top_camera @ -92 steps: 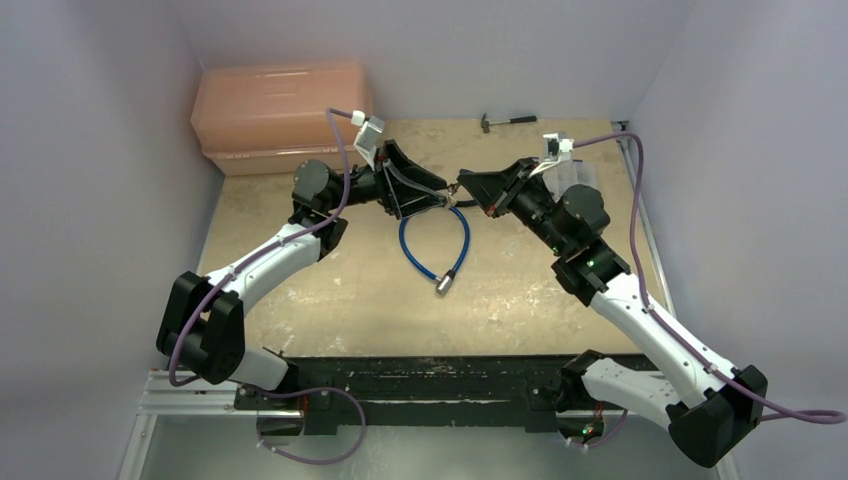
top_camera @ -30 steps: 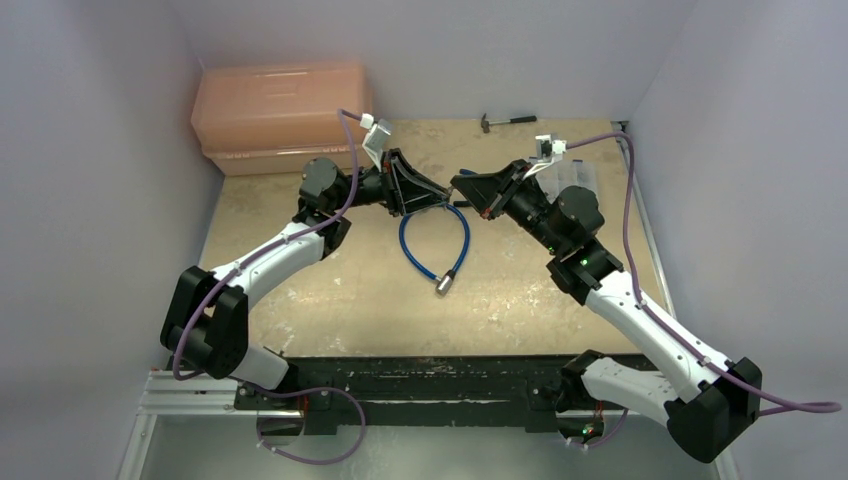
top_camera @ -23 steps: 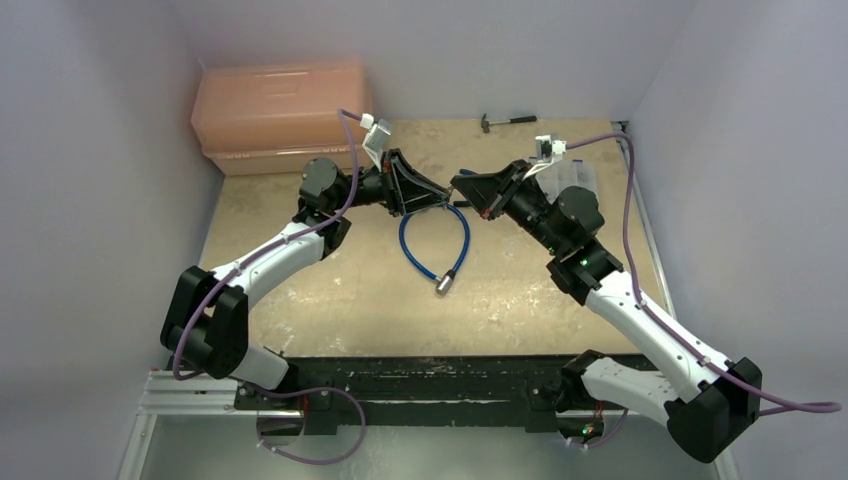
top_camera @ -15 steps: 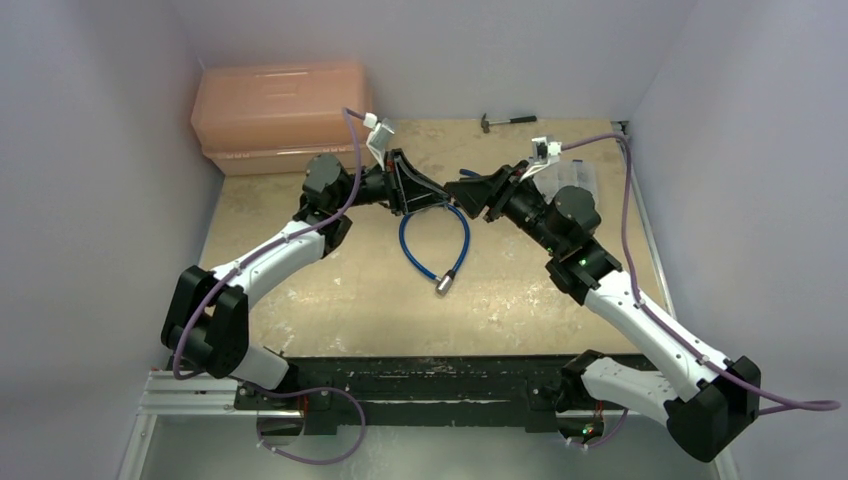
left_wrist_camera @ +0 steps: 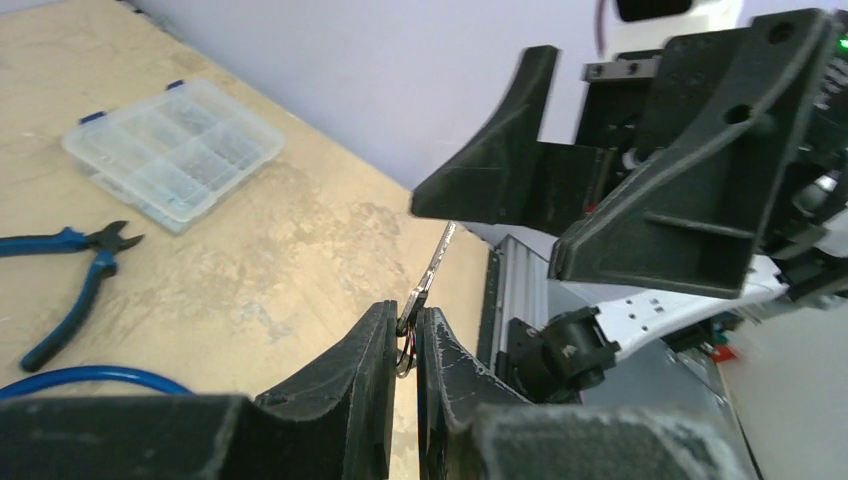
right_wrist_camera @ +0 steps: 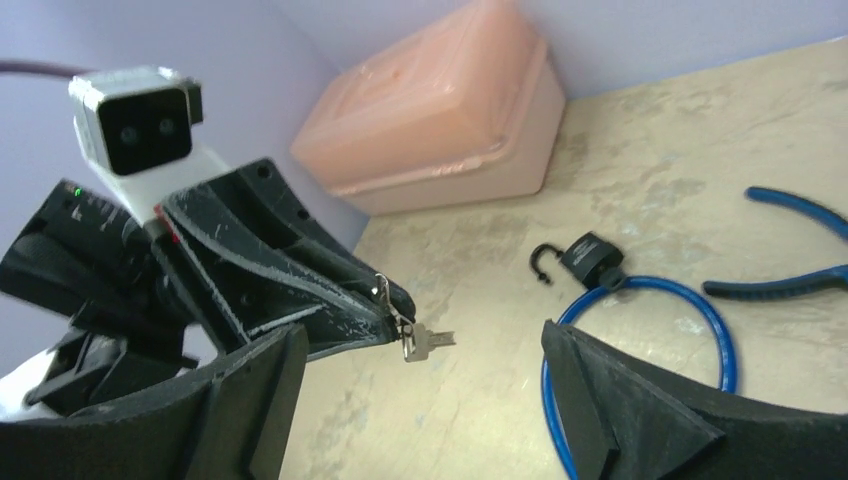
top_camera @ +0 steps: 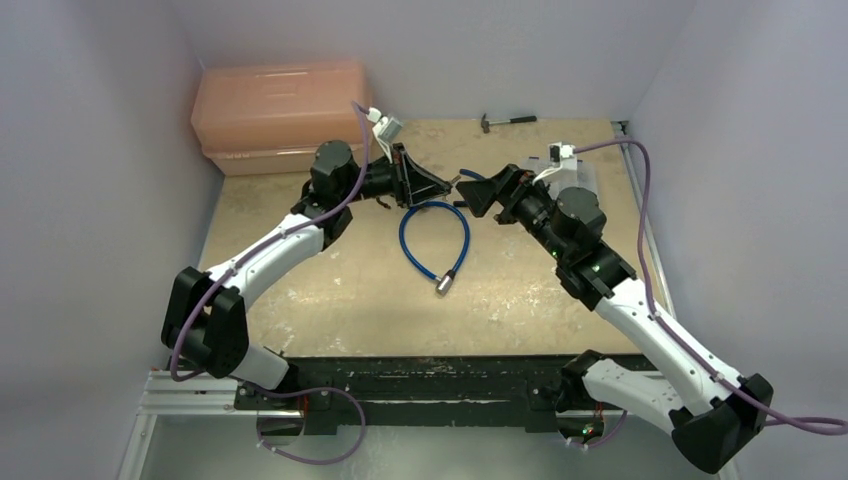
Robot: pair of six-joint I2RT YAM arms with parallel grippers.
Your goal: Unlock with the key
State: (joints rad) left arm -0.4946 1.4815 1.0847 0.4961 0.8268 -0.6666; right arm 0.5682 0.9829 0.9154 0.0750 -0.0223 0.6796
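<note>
Key (right_wrist_camera: 427, 341) now solely between narrow left fingers (left_wrist_camera: 355, 378), right fingers (right_wrist_camera: 620, 410) newly wide, off it.

Top external: fixed high behind arm bases, looks down over whole table (top_camera: 330, 290); far off, both arms in frame. Left wrist: sits behind left gripper (left_wrist_camera: 405, 318), faces right gripper (left_wrist_camera: 485, 235) close ahead. Right wrist: looks back at left gripper, pink box (right_wrist_camera: 440, 110) beyond. Wrist views face each other, share key (left_wrist_camera: 432, 262). Blue cable (top_camera: 403, 245) in all three.
</note>
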